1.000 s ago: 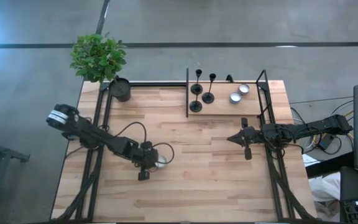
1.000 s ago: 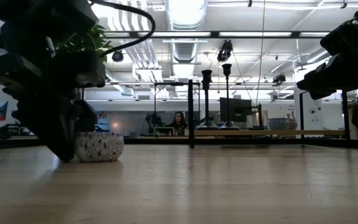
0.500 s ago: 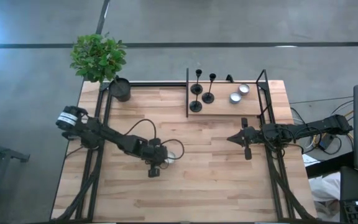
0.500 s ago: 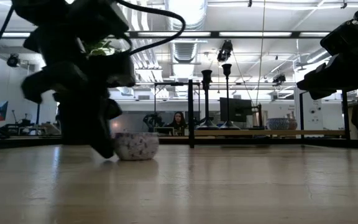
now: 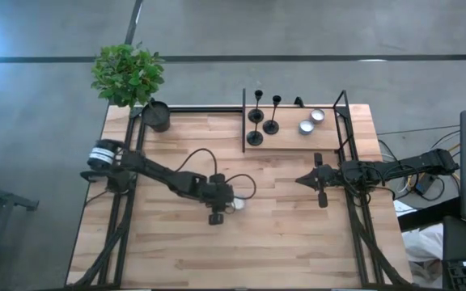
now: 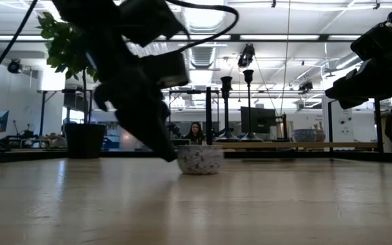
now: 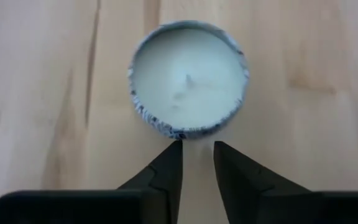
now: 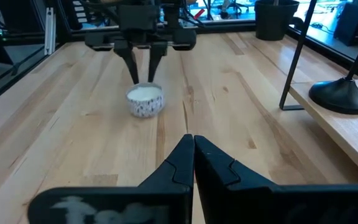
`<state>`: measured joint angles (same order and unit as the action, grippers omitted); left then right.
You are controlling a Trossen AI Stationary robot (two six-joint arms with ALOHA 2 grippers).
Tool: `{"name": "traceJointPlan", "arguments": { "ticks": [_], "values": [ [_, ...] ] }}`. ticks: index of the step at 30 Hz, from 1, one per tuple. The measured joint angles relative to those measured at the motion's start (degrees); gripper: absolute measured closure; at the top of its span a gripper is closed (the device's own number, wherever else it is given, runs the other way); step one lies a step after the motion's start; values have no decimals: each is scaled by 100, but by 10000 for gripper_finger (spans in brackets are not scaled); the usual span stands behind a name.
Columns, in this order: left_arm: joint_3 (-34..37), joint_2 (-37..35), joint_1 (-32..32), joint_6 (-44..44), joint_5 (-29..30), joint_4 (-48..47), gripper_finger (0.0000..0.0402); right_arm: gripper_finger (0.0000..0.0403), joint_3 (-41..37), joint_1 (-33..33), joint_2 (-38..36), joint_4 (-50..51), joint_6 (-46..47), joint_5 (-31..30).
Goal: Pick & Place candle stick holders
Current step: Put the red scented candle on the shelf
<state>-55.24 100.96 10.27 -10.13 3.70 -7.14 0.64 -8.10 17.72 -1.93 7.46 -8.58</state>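
Candle stick holders (image 5: 263,118) stood in the high view on a raised wooden shelf (image 5: 285,139) at the far edge of the table (image 5: 281,234), three upright ones grouped together next to two small silver tins (image 5: 311,121). A potted plant (image 5: 129,77) sat at the far left corner. The left gripper (image 5: 226,203) reached to mid-table, just beside a small white candle tin (image 5: 238,204). The right gripper (image 5: 301,180) waited near the table's right side, well apart from the shelf's contents.

From the low view, two holders (image 6: 237,102) rose on thin stems above the shelf in the background, while the left arm came down to the patterned candle tin (image 6: 199,160) on the tabletop. A person sat far behind in the room.

In the left wrist view, the left gripper's (image 7: 197,152) fingers stood slightly apart, their tips just short of the tin's (image 7: 188,78) rim and holding nothing.

In the right wrist view, the right gripper's (image 8: 193,144) fingers were pressed together and empty. Beyond it, the tin (image 8: 145,99) sat below the left gripper (image 8: 143,74), and one holder's round base (image 8: 340,94) rested on the shelf.
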Motion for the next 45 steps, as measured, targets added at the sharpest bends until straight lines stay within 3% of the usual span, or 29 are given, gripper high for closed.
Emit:
{"name": "traceJointPlan", "arguments": {
  "ticks": [18,29,39,45],
  "values": [
    [-1585,1063,-180,324,-142,-9,266,394,0,-2,0,0,0,2],
    [-2026,1353,-346,487,-132,18,250,394,0,0,0,-1,0,0],
    [-2311,746,-767,725,44,567,250,394,0,-1,8,-2,0,1],
    [-2143,236,-1108,111,45,1582,250,394,2,-2,46,-4,0,-35]
  ]
}}
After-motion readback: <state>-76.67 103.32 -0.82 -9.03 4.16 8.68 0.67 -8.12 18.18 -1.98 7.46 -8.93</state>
